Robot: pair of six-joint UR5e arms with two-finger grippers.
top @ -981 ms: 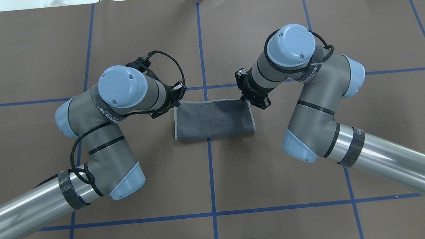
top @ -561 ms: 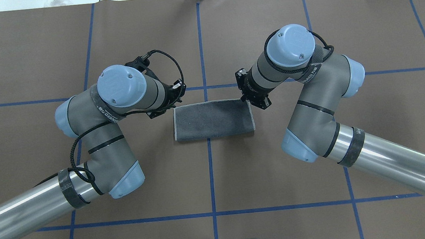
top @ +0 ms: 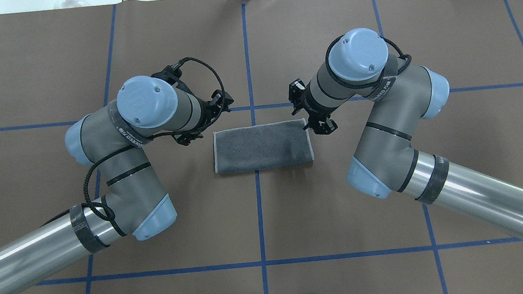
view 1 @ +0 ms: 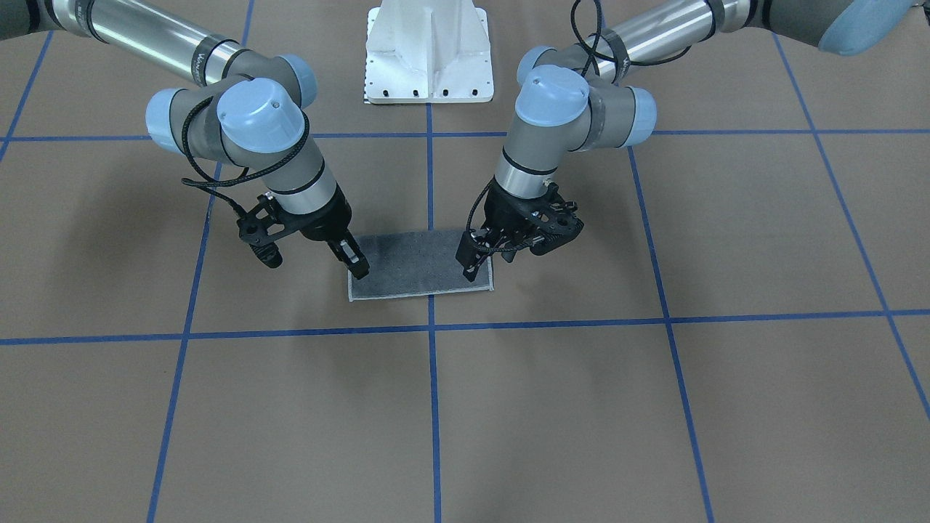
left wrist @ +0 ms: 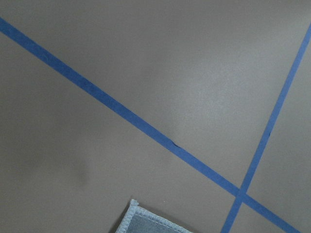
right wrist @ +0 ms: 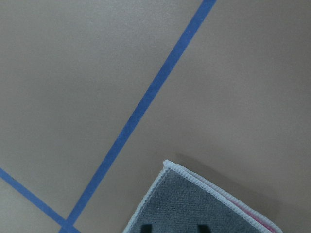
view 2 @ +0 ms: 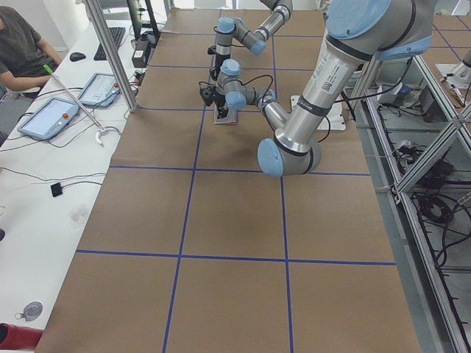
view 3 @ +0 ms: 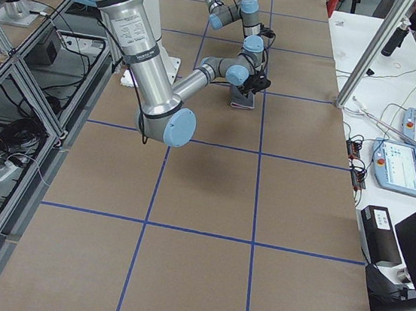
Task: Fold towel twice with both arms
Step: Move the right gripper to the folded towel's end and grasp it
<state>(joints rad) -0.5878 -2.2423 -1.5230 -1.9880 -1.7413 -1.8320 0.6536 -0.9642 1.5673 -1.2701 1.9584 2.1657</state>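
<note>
The towel [top: 261, 148] is being seen lying flat, grey face up, in the middle of the tabletop [top: 268, 222]. The right gripper [view 1: 354, 263] is being held parted and empty over one far-edge corner. The left gripper [view 1: 472, 267] is being held over the other, parted wide and empty.

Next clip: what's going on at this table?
A towel-folding run, midway. The small terry-cloth towel with a light grey stitched border lies flat on the brown paper-covered table with blue tape lines. It is folded once into a rectangle, dark grey face up, with a sliver of pink at one edge. The black left gripper and black right gripper hover open by its two far corners, holding nothing. The second fold is not yet done.
</note>
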